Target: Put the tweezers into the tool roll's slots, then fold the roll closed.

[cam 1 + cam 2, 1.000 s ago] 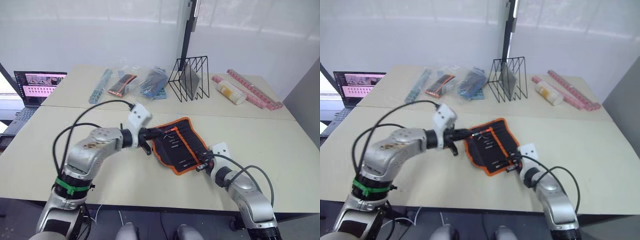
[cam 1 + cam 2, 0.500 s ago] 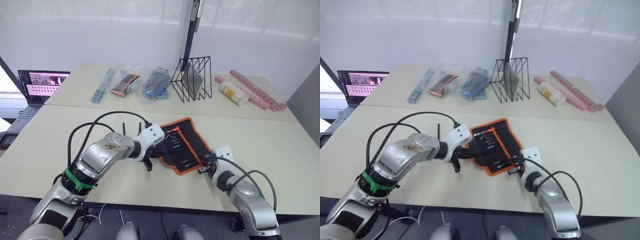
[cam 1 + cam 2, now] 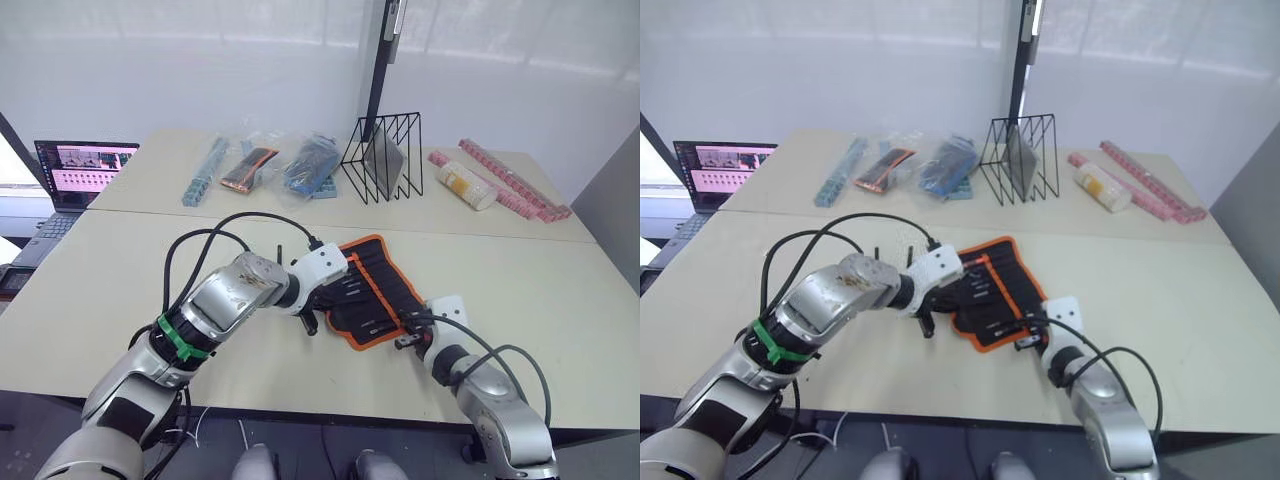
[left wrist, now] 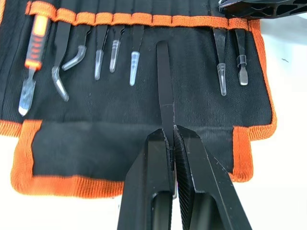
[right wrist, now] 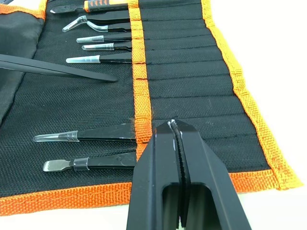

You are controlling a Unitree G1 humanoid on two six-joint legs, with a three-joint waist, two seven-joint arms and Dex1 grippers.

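1. Insertion is the step in hand: the left gripper (image 4: pixel 171 139), at lower centre of the left wrist view, has its fingers pressed together on the capped tip end of one of the tweezers (image 4: pixel 164 81), whose blunt end points up the frame at the orange-trimmed slots (image 4: pixel 144 20) along the top edge.
2. The tool roll (image 3: pixel 368 290) lies open on the table (image 3: pixel 560 290) at centre of the left eye view, and several tweezers already sit in slots.
3. The held tweezers aim at the vacant stretch between the filled slots at upper left and the two at upper right; the next move, I judge, calls for a straight push along their own length, blunt end kept low to catch a pocket mouth.
4. The right gripper (image 5: pixel 176 132) is pressed together with nothing visible between its fingers, over the roll's near edge; whether it touches the fabric I cannot tell.
5. The wrist views show the slot-by-slot filling; the eye views add the roll's place on the table.
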